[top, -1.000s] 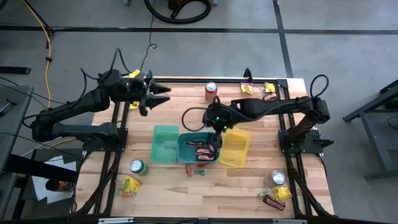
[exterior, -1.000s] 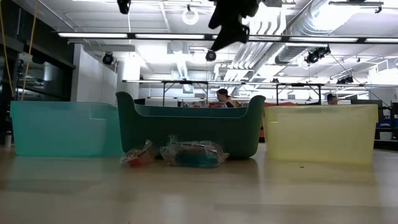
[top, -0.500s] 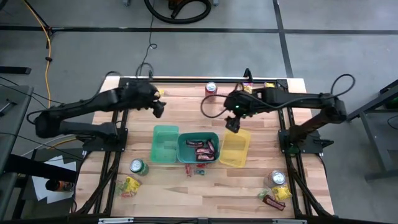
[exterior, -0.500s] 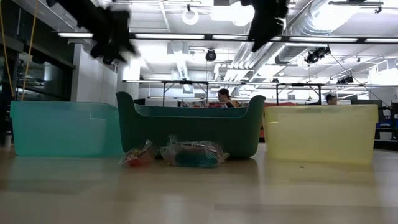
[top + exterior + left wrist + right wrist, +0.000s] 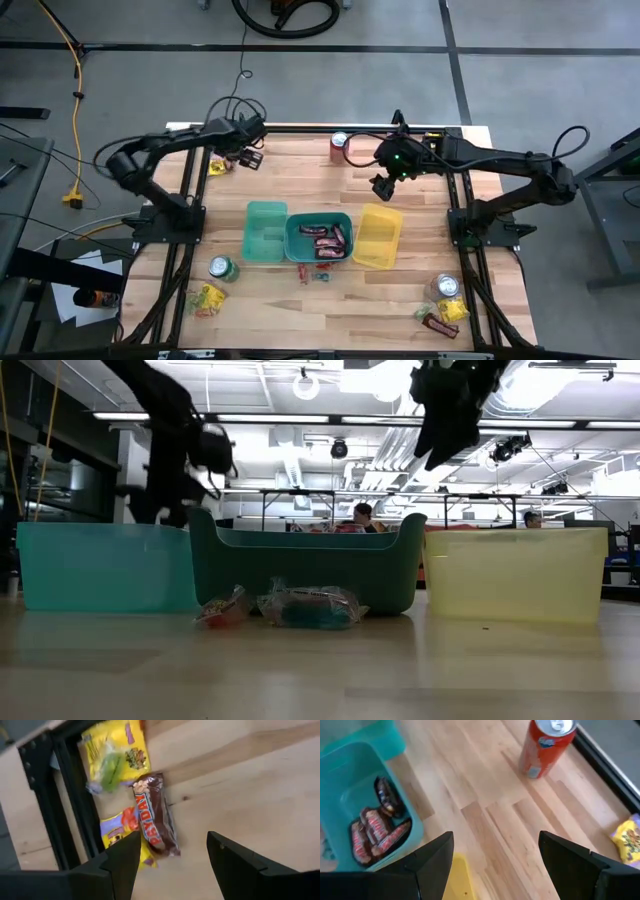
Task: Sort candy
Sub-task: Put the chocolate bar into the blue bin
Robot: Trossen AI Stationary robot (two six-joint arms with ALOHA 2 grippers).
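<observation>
Left tool [image 5: 172, 857], fingers apart, hovers at the desk's [image 5: 300, 170] 11 o'clock: centre over the bar [image 5: 155, 815] (clear of yellow packets [image 5: 112, 755]), then descend.

Right tool [image 5: 495, 862], also apart, waits near 1 o'clock.

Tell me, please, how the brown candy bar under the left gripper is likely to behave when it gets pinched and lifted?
The brown bar looks slim and flat, so probably light. Its glossy wrapper may slip or crinkle between the fingers of the open left gripper. It overlaps a yellow packet, which might get dragged along.

Pale wood-grain desk [image 5: 300, 310]. Beside the dark teal bin [image 5: 297, 240] of brown-red bars [image 5: 327, 240] sit a lighter teal bin [image 5: 262, 232] and a translucent yellow bin [image 5: 378, 238]. Near them: a red can [image 5: 546, 745] and yellow packets [image 5: 114, 755].
</observation>
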